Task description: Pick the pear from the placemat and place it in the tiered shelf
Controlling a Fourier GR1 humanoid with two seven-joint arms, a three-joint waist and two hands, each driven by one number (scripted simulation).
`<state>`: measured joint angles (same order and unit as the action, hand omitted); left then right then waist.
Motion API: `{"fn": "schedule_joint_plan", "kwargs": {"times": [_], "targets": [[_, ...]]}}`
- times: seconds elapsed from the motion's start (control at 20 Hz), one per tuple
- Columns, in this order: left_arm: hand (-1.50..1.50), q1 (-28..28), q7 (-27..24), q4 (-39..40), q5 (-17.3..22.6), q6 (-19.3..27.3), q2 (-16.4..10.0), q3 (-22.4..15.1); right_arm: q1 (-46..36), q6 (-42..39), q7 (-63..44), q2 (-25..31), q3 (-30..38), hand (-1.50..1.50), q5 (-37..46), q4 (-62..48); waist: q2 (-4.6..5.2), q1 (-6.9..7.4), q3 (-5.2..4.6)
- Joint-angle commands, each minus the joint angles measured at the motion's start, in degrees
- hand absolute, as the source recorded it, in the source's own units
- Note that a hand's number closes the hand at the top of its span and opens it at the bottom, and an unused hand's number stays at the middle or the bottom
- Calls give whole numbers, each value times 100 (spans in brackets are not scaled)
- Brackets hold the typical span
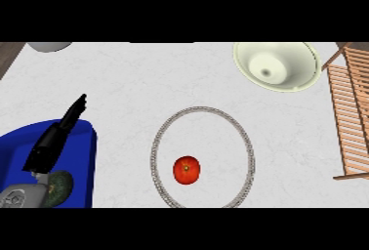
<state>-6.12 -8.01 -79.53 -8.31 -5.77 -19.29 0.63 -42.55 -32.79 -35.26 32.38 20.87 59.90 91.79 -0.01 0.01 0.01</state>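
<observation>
Here's the oval placemat with its grey beaded rim, right in the middle of the pale counter, and everything can be called from there. Sitting on the placemat, in its nearer half and a touch left of centre, is the fruit. It looks red and round from here, with a small yellowish spot on top, and nothing is touching it. It's well inside the rim and all on its own. Off to the left of the placemat, well apart from it, is the left hand, black, with fingers stretched out straight and together, holding nothing. The fingers point away toward the far side of the counter and show over a blue tub that sits left of the placemat. In that tub, at the near end beside the grey forearm, lies a dark green rounded thing. Beyond the placemat and to its right stands a cream bowl, mouth up. Right of the placemat, along the edge of the view, runs the slatted wooden tiered shelf. Far off beyond the placemat to the left, a grey object is cut off by the top of the view.
</observation>
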Motion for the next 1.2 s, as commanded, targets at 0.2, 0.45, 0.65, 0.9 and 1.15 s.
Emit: {"fn": "schedule_joint_plan", "kwargs": {"times": [0.2, 0.45, 0.65, 0.9, 1.15], "targets": [[0, 59, 78, -144, -95, -95, 26, 101, 701, 1195, 548, -60, 49, 150, 130, -871, 12, 38, 0], [0, -108, -105, 192, -294, 94, 341, 42, 1167, 1408, 578, 2, 27, 150, 276, -906, 9, 8, -1], [0, -272, -38, 290, -231, -84, 157, 174, 1265, 1852, 682, -254, 754, 150, -337, -1150, 10, -9, 2], [0, 95, 90, -182, -329, -11, 327, 33, 848, 2083, 937, -174, 959, -150, -830, -1102, -5, 48, 2], [0, -93, 147, -87, -155, -194, 89, 285, 1189, 2881, 1180, -530, 1445, -150, -1262, 176, -37, -77, 3]]}}
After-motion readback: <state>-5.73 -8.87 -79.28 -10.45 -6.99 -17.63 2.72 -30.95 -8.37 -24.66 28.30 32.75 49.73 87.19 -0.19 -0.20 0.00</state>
